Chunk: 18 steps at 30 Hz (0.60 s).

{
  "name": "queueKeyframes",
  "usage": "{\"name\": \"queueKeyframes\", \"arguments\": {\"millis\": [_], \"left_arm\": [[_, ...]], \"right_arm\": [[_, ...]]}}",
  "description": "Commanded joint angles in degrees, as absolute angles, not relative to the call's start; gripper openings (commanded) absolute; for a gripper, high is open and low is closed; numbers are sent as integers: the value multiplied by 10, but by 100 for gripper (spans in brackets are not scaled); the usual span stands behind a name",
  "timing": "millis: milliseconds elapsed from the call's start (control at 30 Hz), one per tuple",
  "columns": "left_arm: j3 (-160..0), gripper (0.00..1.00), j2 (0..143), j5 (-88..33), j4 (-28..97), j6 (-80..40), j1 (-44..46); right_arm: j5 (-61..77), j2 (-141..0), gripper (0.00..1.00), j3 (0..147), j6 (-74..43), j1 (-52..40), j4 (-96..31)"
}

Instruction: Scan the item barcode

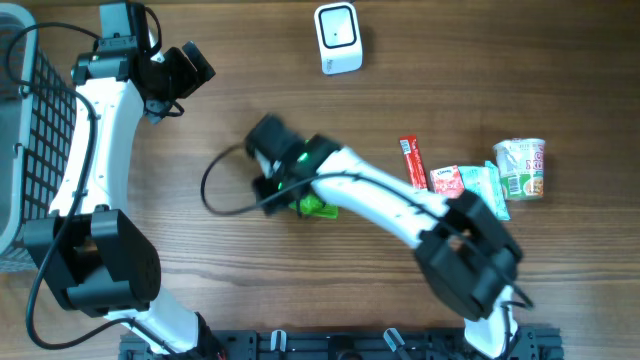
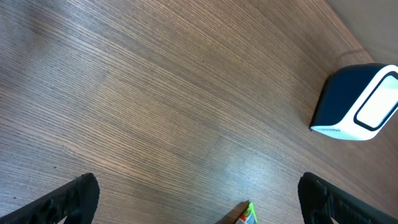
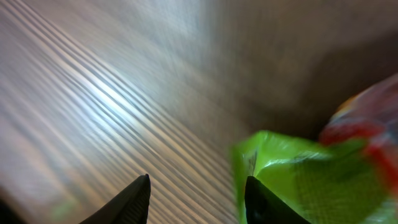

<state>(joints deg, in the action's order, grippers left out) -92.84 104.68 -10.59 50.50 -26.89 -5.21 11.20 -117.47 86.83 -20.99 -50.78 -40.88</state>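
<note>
The item, a bright green packet (image 1: pixel 318 207), lies on the wooden table, partly under my right arm. In the right wrist view the green packet (image 3: pixel 298 180) is blurred and sits to the right of my right gripper (image 3: pixel 198 180). That gripper's jaws stand apart with bare wood between them, and the right fingertip (image 3: pixel 261 202) shows in front of the packet's edge. The white barcode scanner (image 1: pixel 338 38) stands at the back. My left gripper (image 1: pixel 188 68) hovers open at the back left, with the scanner (image 2: pixel 360 102) to its right and a packet corner (image 2: pixel 249 214) below.
A wire basket (image 1: pixel 25 130) stands at the left edge. On the right lie a red stick pack (image 1: pixel 412 163), a red-white packet (image 1: pixel 447 180), a teal packet (image 1: pixel 487 188) and a noodle cup (image 1: pixel 522 167). A black cable (image 1: pixel 212 190) loops left of my right gripper.
</note>
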Motion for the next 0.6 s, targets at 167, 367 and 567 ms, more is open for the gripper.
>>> {"name": "queueKeyframes", "arguments": {"millis": [167,367,567], "left_arm": [[-930,100,1047,-109,505,-270,-54],[-930,100,1047,-109,505,-270,-54],[-930,100,1047,-109,505,-270,-54]], "right_arm": [[-73,-1193,53,859,-189,-447,-634],[-180,-1193,57,859,-180,-367,-668],[-117,-1176,49,893,-135,-310,-667]]}}
